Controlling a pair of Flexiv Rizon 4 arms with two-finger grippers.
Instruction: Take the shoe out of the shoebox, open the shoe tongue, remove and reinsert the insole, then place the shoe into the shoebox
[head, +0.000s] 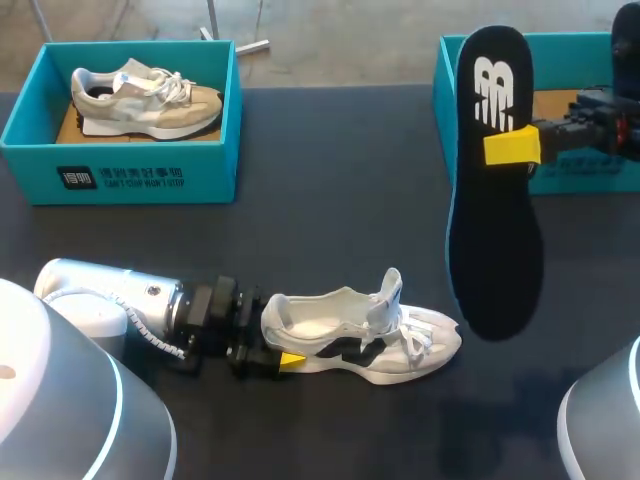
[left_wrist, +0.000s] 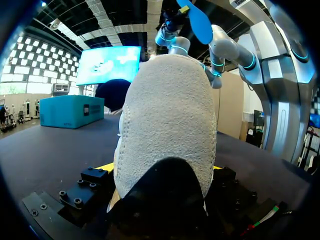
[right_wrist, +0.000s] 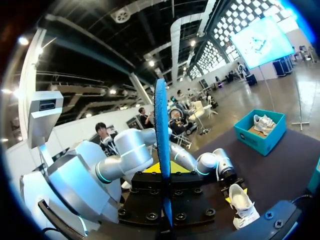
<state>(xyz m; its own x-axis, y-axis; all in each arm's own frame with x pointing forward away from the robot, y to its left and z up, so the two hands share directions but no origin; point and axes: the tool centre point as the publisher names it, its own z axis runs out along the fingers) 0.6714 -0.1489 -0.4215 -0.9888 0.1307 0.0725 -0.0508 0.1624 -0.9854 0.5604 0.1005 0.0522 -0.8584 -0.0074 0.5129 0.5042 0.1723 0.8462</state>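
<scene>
A white shoe lies on its sole near the table's front, toe to the right, tongue raised. My left gripper is shut on its heel, one yellow fingertip showing on the near side. In the left wrist view the knitted heel fills the space between the fingers. My right gripper is shut on the insole, which hangs above the table at the right, black face with a white logo up. Edge-on, the insole stands between the right fingers, its blue side showing.
A teal shoebox at the back left holds a second, beige shoe. Another teal shoebox stands at the back right, behind the insole and right arm. The dark tabletop lies between them.
</scene>
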